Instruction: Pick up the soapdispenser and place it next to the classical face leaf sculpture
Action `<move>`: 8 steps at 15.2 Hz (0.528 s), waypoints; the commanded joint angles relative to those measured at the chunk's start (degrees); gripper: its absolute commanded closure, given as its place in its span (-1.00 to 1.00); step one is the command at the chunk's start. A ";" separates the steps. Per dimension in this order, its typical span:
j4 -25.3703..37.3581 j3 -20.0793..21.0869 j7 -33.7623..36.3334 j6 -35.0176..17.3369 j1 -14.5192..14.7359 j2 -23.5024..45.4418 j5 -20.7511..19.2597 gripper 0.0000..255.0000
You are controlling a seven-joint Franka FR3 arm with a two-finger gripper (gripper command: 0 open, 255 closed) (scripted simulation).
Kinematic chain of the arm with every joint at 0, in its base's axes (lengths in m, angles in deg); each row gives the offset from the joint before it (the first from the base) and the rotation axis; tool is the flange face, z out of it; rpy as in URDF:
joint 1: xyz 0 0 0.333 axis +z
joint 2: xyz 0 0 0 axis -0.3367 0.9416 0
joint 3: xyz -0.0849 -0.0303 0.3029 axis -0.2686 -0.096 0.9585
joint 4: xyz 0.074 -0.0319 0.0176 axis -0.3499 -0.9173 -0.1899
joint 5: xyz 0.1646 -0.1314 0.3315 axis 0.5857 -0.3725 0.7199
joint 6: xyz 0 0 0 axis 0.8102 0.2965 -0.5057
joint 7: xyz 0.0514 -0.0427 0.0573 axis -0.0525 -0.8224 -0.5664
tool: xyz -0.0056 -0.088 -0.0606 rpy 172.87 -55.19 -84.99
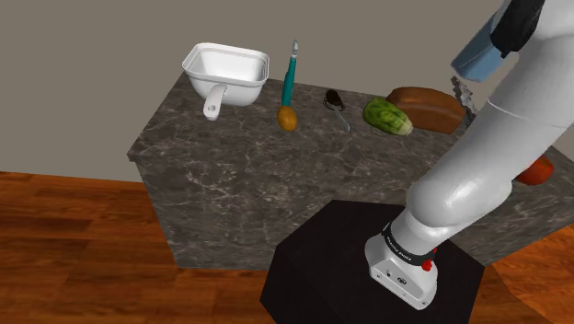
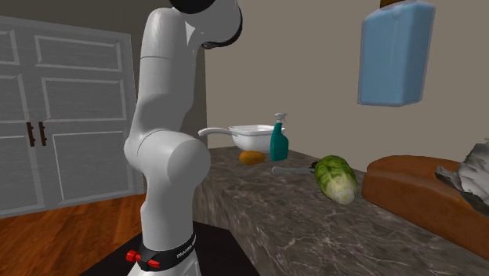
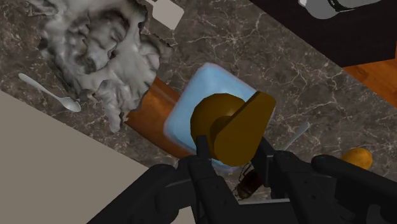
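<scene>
The soap dispenser (image 3: pixel 203 114) has a pale blue body and a golden-brown pump head. My gripper (image 3: pixel 232 149) is shut on the pump head, one black finger on each side. The dispenser (image 2: pixel 396 55) hangs high above the dark marble counter (image 2: pixel 313 227). In the shoulder view the blue body (image 1: pixel 478 57) shows at the upper right, just under the hand (image 1: pixel 513 26). The grey face leaf sculpture (image 3: pixel 102 48) lies on the counter below and to one side of the dispenser. It leans against a brown bread loaf (image 3: pixel 153 114). The sculpture (image 2: pixel 474 176) also sits at the second exterior view's right edge.
On the counter (image 1: pixel 239 175) stand a white pan (image 1: pixel 225 72), a teal spray bottle (image 1: pixel 290 78), a small orange-brown potato (image 1: pixel 288 118), a small dark object (image 1: pixel 335 98), a green lettuce (image 1: pixel 387 116) and the loaf (image 1: pixel 428 106). A spoon (image 3: pixel 51 94) lies by the sculpture. A red fruit (image 1: pixel 535 171) shows behind my arm.
</scene>
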 commanded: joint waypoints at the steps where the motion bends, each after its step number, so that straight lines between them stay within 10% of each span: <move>1: -7.40 0.60 3.31 -4.37 7.66 -5.88 -7.63 1.00; 8: -22.85 9.69 11.84 -12.36 11.86 -18.72 -19.54 1.00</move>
